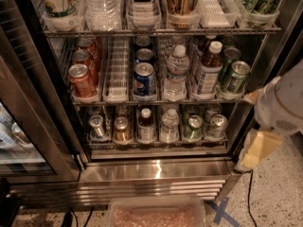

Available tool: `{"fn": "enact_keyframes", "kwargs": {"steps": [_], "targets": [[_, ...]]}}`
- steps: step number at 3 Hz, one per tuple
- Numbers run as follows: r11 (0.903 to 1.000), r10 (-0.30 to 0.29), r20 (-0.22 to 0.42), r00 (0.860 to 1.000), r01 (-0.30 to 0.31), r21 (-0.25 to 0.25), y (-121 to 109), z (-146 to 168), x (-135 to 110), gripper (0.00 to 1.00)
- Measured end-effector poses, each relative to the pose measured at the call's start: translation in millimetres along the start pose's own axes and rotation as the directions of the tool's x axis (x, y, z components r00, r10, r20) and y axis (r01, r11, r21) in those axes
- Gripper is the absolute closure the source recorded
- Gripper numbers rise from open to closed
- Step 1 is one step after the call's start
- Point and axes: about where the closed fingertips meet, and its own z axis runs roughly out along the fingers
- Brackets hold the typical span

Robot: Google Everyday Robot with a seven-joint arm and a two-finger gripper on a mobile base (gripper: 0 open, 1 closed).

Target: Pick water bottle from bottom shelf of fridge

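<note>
The water bottle (pixel 169 125), clear with a white cap, stands upright on the bottom shelf (pixel 156 146) of the fridge (pixel 151 171), right of centre. A white-capped bottle of dark liquid (pixel 146 125) is just left of it and a green can (pixel 193 127) just right. My gripper (pixel 255 126) hangs outside the fridge at the right edge, level with the bottom shelf and well right of the water bottle. Its cream fingers (pixel 258 150) stand apart and hold nothing.
The glass door (pixel 28 126) is swung open at the left. The middle rack holds cans, a larger water bottle (pixel 177 72) and a labelled bottle (pixel 208 70). A pinkish tray (pixel 156 214) lies low in front, and blue tape (pixel 220 211) marks the floor.
</note>
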Motion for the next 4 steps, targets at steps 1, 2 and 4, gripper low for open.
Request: {"fn": "enact_keyframes", "kwargs": {"steps": [1, 2, 4], "targets": [[0.9954, -0.080, 0.017, 0.997, 0.081, -0.053, 29, 73, -1, 0.00], [0.9950, -0.082, 0.015, 0.997, 0.082, -0.057, 30, 73, -1, 0.00], [0.9950, 0.050, 0.142, 0.989, -0.037, -0.093, 58, 132, -11, 0.00]]}}
